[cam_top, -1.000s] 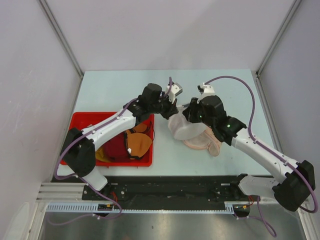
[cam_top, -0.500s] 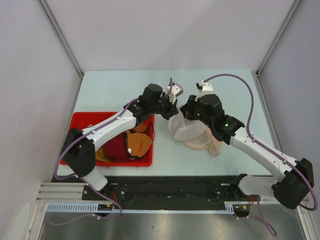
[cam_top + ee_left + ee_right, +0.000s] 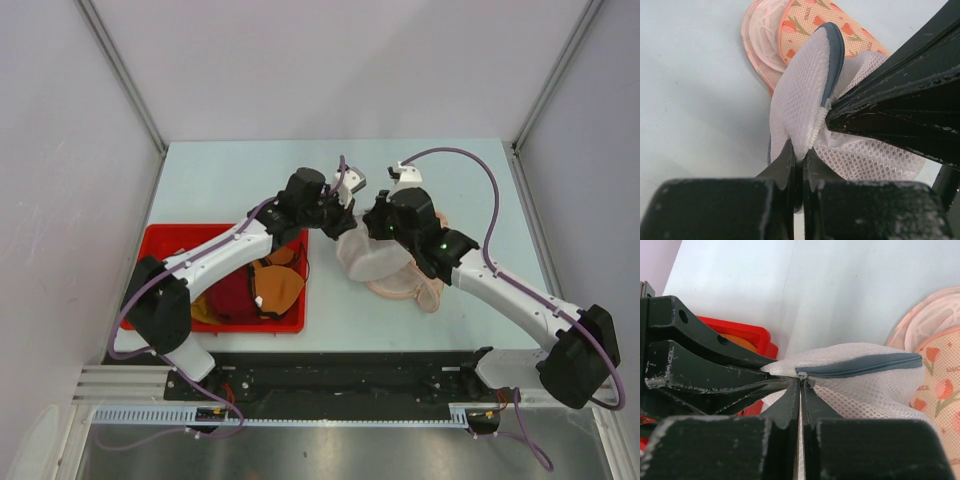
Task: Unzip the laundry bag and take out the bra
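"The pale table (image 3: 220,170) looks unchanged. What has moved?"

"My right arm. Over the last second it slid toward nine o'clock. My right gripper (image 3: 800,385) now meets my left gripper (image 3: 799,150) at the laundry bag (image 3: 368,262), which sits mid-table at three o'clock from the red tray (image 3: 160,240)."

"What are you holding?"

"Both pairs of fingers are pressed narrow. The left pinches a fold of white mesh. The right nips the end of the grey zip (image 3: 860,366), on the pull, I judge. The zip looks closed along its length, so the opening is only about to start."

"And the bra?"

"I can't see it. I take it to be inside."

"Do the views differ?"

"Overhead, my wrists hide the pinch. The wrist views show it, along with the patterned pink bag (image 3: 805,25) lying behind at four o'clock."
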Controlling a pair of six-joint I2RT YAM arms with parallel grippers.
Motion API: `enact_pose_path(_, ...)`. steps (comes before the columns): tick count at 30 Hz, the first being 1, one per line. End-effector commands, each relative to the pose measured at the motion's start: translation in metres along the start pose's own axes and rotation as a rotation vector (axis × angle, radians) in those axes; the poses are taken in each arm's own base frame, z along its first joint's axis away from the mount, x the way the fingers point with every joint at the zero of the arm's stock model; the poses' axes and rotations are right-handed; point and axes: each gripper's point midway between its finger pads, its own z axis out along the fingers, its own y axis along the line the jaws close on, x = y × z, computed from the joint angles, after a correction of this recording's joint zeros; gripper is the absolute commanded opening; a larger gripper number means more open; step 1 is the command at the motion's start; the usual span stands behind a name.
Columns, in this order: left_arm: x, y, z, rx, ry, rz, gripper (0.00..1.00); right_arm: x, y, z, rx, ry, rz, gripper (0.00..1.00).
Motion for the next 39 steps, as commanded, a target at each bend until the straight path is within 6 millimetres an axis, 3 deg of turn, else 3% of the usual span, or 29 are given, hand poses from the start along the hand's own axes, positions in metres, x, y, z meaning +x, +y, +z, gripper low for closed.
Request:
enact_pose_path(1,-0.039,-0.011,-0.014,0.023,-0.102,0.029,0.00,-0.035,0.004,-0.005,0.011,-0.102,0.044,0.00)
enact_pose_path(4,-0.037,-0.016,-0.016,0.047,-0.101,0.043,0.00,-0.037,-0.009,-0.010,0.029,-0.087,0.085,0.00)
enact_pose_path(5,-0.040,-0.017,-0.017,0.053,-0.118,0.060,0.00,-0.042,-0.029,-0.009,0.063,-0.091,0.119,0.00)
enact_pose_path(8,-0.041,-0.021,-0.022,0.074,-0.158,0.101,0.00,-0.044,-0.046,-0.017,0.040,-0.099,0.190,0.00)
enact_pose_path(9,-0.041,-0.021,-0.023,0.074,-0.165,0.111,0.00,-0.055,-0.056,-0.024,0.038,-0.131,0.210,0.00)
enact_pose_path(12,-0.040,-0.023,-0.025,0.081,-0.171,0.139,0.00,-0.053,-0.078,-0.026,0.066,-0.121,0.236,0.00)
enact_pose_path(17,-0.041,-0.021,-0.026,0.076,-0.184,0.180,0.00,-0.040,-0.085,-0.028,0.062,-0.089,0.251,0.00)
enact_pose_path(21,-0.040,-0.022,-0.022,0.087,-0.197,0.201,0.01,-0.043,-0.075,-0.036,0.033,-0.106,0.238,0.00)
enact_pose_path(22,-0.042,-0.023,-0.021,0.098,-0.195,0.204,0.10,-0.041,-0.071,-0.037,0.025,-0.105,0.233,0.00)
enact_pose_path(23,-0.043,-0.024,-0.020,0.105,-0.183,0.209,0.52,-0.041,-0.068,-0.041,0.021,-0.108,0.229,0.00)
enact_pose_path(24,-0.039,-0.022,-0.015,0.107,-0.155,0.198,0.63,-0.040,-0.065,-0.042,0.017,-0.106,0.229,0.00)
enact_pose_path(26,-0.048,-0.023,-0.020,0.110,-0.129,0.193,0.73,-0.035,-0.055,-0.045,-0.008,-0.092,0.222,0.00)
enact_pose_path(29,-0.065,-0.029,-0.032,0.123,-0.178,0.217,0.79,-0.034,-0.043,-0.050,-0.018,-0.100,0.210,0.00)
enact_pose_path(33,-0.081,-0.045,-0.041,0.185,-0.206,0.205,0.79,-0.031,-0.034,-0.053,-0.036,-0.096,0.208,0.00)
enact_pose_path(36,-0.076,-0.068,-0.035,0.243,-0.183,0.221,0.78,-0.027,-0.030,-0.052,-0.046,-0.080,0.217,0.00)
enact_pose_path(39,-0.062,-0.070,-0.020,0.218,-0.142,0.252,0.77,-0.026,-0.025,-0.052,-0.064,-0.076,0.218,0.00)
